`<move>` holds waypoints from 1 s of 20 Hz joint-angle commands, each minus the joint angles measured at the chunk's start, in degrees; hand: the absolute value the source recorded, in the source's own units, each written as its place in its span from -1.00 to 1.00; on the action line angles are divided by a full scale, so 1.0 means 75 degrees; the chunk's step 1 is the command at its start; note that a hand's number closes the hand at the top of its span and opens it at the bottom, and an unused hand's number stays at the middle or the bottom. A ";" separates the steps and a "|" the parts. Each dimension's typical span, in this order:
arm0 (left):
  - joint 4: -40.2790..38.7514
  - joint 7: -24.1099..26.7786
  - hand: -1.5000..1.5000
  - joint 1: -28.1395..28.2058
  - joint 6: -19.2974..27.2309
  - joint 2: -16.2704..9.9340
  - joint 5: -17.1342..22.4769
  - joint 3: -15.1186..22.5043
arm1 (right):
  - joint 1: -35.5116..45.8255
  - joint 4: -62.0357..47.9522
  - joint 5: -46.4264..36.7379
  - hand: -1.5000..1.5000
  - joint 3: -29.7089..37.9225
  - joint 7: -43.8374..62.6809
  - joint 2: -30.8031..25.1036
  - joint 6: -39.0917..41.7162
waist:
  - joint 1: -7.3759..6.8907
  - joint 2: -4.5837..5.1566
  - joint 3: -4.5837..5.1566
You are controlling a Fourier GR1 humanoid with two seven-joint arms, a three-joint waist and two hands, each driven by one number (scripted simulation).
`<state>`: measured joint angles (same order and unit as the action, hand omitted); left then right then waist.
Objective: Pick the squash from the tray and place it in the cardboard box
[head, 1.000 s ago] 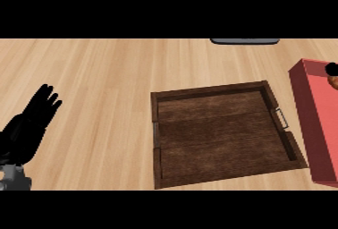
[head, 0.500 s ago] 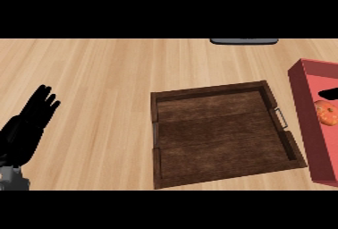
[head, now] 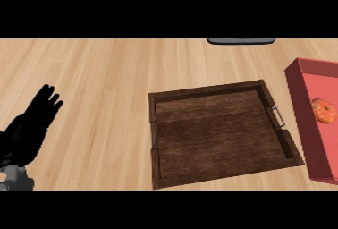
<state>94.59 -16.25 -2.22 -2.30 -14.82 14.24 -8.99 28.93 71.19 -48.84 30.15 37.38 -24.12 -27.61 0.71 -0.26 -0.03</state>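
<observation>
head view: squash (head: 324, 111) inside red box (head: 305, 112) at right edge, beside tray (head: 221, 136)

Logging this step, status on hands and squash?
Left hand open, resting at the left edge; right hand out of view. Squash lies in the red box. Brown tray beside it.

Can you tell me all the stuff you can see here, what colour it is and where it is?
Dark brown wooden tray: one, dark brown, middle of the counter, nothing in it.
Red box: one, red, right edge, partly cut off.
Orange round squash: one, orange, inside the red box.
Dark grey flat object: one, dark grey, top edge, mostly cut off.
Light wooden counter: one, light brown, under everything.
Left hand: one, black, lower left, open and resting, fingers up.
Right hand: not visible.
</observation>
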 commanded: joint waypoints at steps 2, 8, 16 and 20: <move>0.0318 0.0122 0.00 0.0583 -0.0226 -0.0065 0.0194 -0.0239 | -0.1347 0.1860 0.0814 -1.00 0.0553 -0.0166 0.0280 -0.0313 | 0.0028 -0.0029 0.0005; -0.0056 0.0488 0.00 0.0485 -0.0323 0.0125 -0.0060 -0.0106 | -0.2717 0.3354 0.2160 -1.00 0.1437 -0.0372 0.0082 0.0354 | -0.0010 0.0009 0.0004; 0.0530 -0.0194 0.00 0.0308 -0.0167 0.0222 -0.0075 -0.0071 | -0.4269 0.4662 0.3574 -1.00 0.2185 -0.1094 0.0493 0.1110 | -0.0057 0.0020 0.0002; -0.0300 0.0111 0.00 -0.0212 -0.0060 0.0276 -0.0361 -0.0158 | -0.4601 0.5126 0.3618 -1.00 0.2233 -0.0900 0.0571 0.1493 | -0.0059 0.0029 0.0005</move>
